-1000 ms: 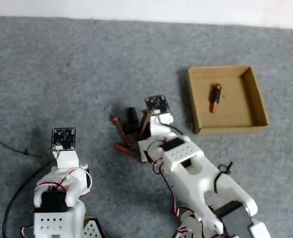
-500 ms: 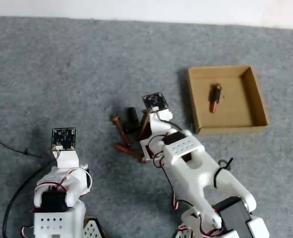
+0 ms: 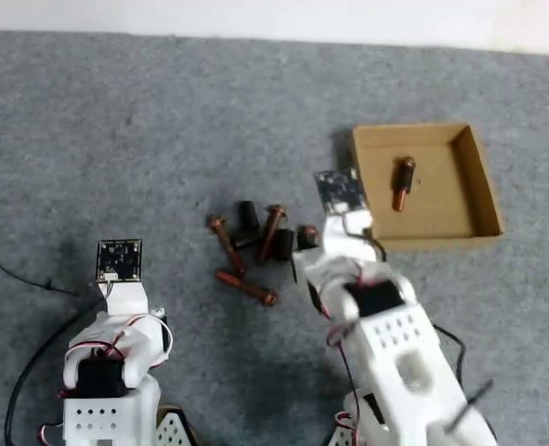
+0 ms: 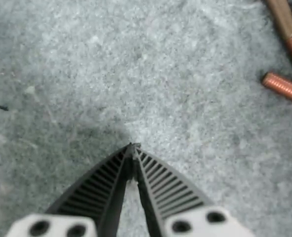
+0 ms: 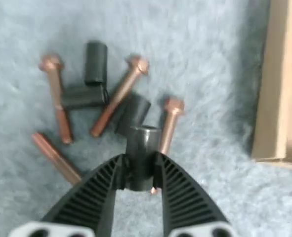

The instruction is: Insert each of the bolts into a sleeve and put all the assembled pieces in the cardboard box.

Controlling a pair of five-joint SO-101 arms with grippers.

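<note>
Right wrist view catches the right gripper [image 5: 140, 162] pinching a smooth black sleeve [image 5: 143, 138], high view adds a sleeved copper bolt [image 3: 402, 183] in the box [image 3: 441, 200], left gripper [image 4: 132, 146] pressed together.

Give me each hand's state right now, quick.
Left hand: closed, holding nothing.
Right hand: closed on a black sleeve.

No text, label, brand, number or sign legible anywhere, neither on the cardboard box [image 3: 441, 200] nor on the tabletop [image 3: 116, 121].
</note>
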